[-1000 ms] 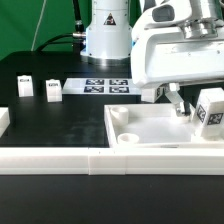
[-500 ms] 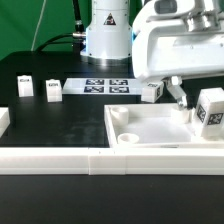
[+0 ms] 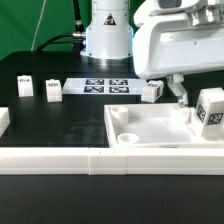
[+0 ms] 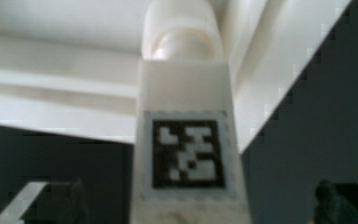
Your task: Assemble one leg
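A leg (image 3: 208, 108), a small white block with a black-and-white tag, stands at the right side of the large white tray-like part (image 3: 150, 128). My gripper (image 3: 190, 97) hangs just beside and above it. One grey finger (image 3: 178, 92) shows left of the leg. In the wrist view the leg (image 4: 188, 150) runs between my fingers, tag facing the camera. The gripper (image 4: 194, 205) is open, with a dark gap on each side of the leg. Three more legs stand on the black table (image 3: 24, 84) (image 3: 52, 90) (image 3: 152, 92).
The marker board (image 3: 108, 86) lies at the back centre in front of the robot base (image 3: 105, 35). A long white rail (image 3: 90, 161) runs along the front. Another white part (image 3: 3, 118) sits at the exterior view's left edge.
My gripper has lifted slightly, uncovering the leg behind the tray near the marker board. The leg at the tray's right side has not moved.
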Controlling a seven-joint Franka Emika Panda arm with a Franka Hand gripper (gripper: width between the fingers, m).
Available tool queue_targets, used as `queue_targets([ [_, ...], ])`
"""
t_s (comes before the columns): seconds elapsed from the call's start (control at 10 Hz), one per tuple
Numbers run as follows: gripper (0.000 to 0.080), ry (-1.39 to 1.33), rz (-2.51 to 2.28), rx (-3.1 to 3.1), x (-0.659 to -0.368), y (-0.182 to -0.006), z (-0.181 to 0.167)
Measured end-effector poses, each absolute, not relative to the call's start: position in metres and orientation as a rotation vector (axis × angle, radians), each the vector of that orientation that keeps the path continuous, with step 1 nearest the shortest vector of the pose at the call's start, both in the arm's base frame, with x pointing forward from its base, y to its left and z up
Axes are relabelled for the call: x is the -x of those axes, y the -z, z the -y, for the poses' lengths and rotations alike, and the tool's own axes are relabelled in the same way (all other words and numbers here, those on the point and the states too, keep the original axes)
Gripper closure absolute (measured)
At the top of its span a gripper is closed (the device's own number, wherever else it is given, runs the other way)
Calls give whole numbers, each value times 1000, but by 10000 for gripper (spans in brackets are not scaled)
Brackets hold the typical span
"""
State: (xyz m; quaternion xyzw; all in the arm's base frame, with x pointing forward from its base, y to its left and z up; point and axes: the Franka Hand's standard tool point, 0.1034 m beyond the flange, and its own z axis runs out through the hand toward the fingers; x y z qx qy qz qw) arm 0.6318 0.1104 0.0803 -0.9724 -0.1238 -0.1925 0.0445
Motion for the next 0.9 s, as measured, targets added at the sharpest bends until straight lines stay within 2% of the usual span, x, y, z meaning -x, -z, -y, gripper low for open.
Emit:
queue_targets([
  [0.2, 151, 368, 380, 2988, -637, -82, -109],
  [0.5, 151, -86, 384, 2972, -626, -85, -119],
  [0.7, 151, -198, 398, 2952, -632, -85, -122],
  [0.8, 278, -164, 394, 2957, -634, -83, -121],
  [0.9, 278, -162, 393, 2957, -634, -83, -121],
])
